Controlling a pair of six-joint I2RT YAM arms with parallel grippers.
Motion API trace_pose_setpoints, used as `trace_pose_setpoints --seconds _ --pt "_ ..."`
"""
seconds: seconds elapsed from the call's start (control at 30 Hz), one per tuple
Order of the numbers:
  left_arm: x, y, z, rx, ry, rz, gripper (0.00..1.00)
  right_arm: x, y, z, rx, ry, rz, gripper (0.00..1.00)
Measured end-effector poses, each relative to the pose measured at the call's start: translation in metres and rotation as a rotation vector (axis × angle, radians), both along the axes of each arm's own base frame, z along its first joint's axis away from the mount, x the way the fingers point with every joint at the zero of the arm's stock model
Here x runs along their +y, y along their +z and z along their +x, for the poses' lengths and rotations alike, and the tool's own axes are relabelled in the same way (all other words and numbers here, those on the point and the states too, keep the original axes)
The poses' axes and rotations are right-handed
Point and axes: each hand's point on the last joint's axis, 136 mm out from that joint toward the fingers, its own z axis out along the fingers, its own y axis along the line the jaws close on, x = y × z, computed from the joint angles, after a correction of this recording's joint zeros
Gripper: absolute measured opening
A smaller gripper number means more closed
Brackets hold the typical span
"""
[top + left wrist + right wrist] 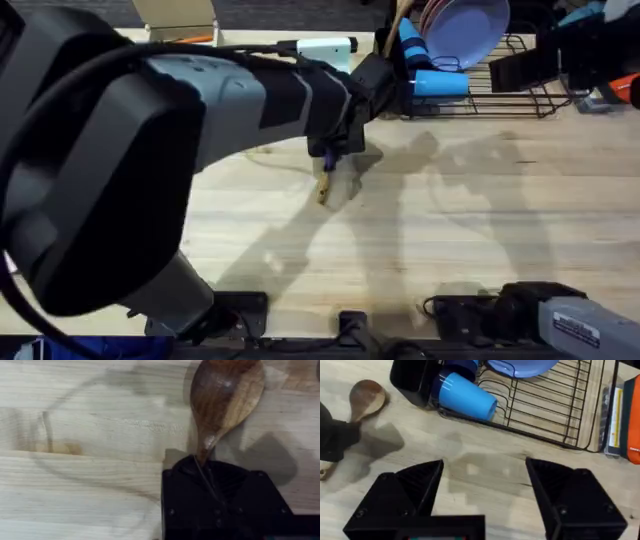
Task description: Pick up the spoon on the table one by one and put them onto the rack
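Note:
A brown wooden spoon (227, 395) is gripped by its handle in my left gripper (205, 462), which is shut on it. In the overhead view the left gripper (335, 148) hangs over the middle of the table (450, 230), with the spoon's handle end (323, 190) poking out below it. The spoon's bowl (367, 397) points toward the black caddy (412, 380) of the rack (545, 415) and casts a shadow on the wood. A wooden handle (398, 20) sticks up from the caddy (385, 75). My right gripper (485, 467) is open over bare table in front of the rack.
The rack (500, 95) at the back right holds a purple plate (465, 30) and blue cups (435, 80). A white device (325, 48) and a tan box (175, 15) sit at the back edge. Coloured packages (620, 415) lie right of the rack.

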Motion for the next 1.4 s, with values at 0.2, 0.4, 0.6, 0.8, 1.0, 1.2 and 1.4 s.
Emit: trace_pose_setpoints --seconds 0.2,0.4,0.6,0.8,1.0,1.2,1.4 --pt "0.003 0.0 0.002 0.005 0.009 -0.006 0.041 0.0 0.0 0.0 0.0 0.0 0.0 0.994" --pt "0.019 0.001 0.009 0.023 0.055 -0.006 0.043 0.0 0.0 0.0 0.0 0.0 0.0 0.994" --pt "0.041 0.004 0.021 0.009 0.118 0.005 0.043 0.0 0.0 0.0 0.0 0.0 0.0 0.994" --pt "0.046 0.043 0.043 -0.133 0.105 -0.023 0.043 0.0 0.0 0.0 0.0 0.0 0.0 0.994" --pt "0.036 0.093 0.062 -0.301 0.058 -0.094 0.043 0.0 0.0 0.0 0.0 0.0 0.0 0.994" --pt "0.023 0.175 0.088 -0.581 0.044 -0.23 0.043 0.0 0.0 0.0 0.0 0.0 0.0 0.994" --pt "0.012 0.221 0.103 -0.746 0.04 -0.337 0.043 0.0 0.0 0.0 0.0 0.0 0.0 0.994"
